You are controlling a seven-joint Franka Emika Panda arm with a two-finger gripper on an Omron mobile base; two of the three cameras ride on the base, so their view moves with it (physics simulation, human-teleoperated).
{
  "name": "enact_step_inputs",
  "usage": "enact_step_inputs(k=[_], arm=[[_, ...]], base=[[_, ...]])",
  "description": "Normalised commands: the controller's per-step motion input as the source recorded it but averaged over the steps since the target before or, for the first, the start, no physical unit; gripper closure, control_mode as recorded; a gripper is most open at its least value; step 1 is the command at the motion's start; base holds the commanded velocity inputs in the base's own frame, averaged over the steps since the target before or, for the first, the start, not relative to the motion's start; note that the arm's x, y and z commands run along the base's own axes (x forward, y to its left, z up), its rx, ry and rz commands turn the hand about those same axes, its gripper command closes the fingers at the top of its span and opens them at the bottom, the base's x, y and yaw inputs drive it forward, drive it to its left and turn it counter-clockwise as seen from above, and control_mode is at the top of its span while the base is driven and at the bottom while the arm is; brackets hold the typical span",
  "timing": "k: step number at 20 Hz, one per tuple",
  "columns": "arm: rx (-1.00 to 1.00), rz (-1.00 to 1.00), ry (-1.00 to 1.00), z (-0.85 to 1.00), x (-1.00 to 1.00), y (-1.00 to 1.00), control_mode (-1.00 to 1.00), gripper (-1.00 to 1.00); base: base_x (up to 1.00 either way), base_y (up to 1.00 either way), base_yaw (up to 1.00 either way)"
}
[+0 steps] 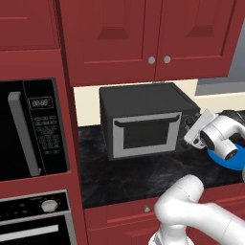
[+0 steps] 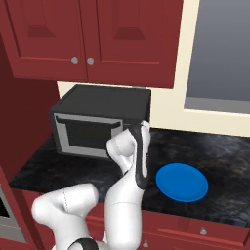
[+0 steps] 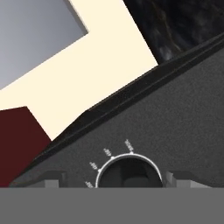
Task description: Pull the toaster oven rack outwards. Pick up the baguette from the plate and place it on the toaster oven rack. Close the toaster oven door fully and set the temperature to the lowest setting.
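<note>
Toaster oven (image 1: pixel 143 122) sat on the dark counter (image 1: pixel 124 174) under the red cabinets, door (image 1: pixel 146 134) shut flush against the front. Blue plate (image 2: pixel 181 182) lay to the oven's right, bare in the right base view. No baguette or rack visible through the closed door; presumably inside. By my read only the temperature step was left.

Gripper (image 3: pixel 129 181) was right at the oven's right-hand panel, one knob (image 3: pixel 129 173) centred between the two fingertips (image 3: pixel 52 178). Fingertips stood either side of the knob with a gap showing, so not clamped on it. Whether they touched the rim I couldn't tell, the bottom of the hand view cut that off. Hand was rolled, so the panel ran diagonally across that view.

Handling, as judgement:
- Knob was small, round, rigid, probably smooth. Easy to slip on if pinched off-centre.
- Best hold looked like the raised bar across its face, or the rim on opposite sides, squarely.
- Light turning load expected; the oven is heavy enough not to shift.
- Tick labels around the dial were too small to read, so the direction for lowest setting was unclear.
- Which function this knob controls I couldn't confirm.
</note>
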Motion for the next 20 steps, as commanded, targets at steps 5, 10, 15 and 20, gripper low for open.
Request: enact_step_inputs(k=[5,10,15,20], arm=[[-0.01,0.0,-0.03,0.0,0.09,0.15,-1.0,1.0],[-0.01,0.0,-0.1,0.0,0.0,0.26,-1.0,1.0],[-0.04,0.0,-0.11,0.01,0.01,0.23,-1.0,1.0],[-0.19,0.02,-0.17,0.19,0.07,0.0,-1.0,1.0]], base=[[0.0,0.0,0.0],[0.0,0.0,0.0],[0.0,0.0,0.0],[0.0,0.0,0.0]])
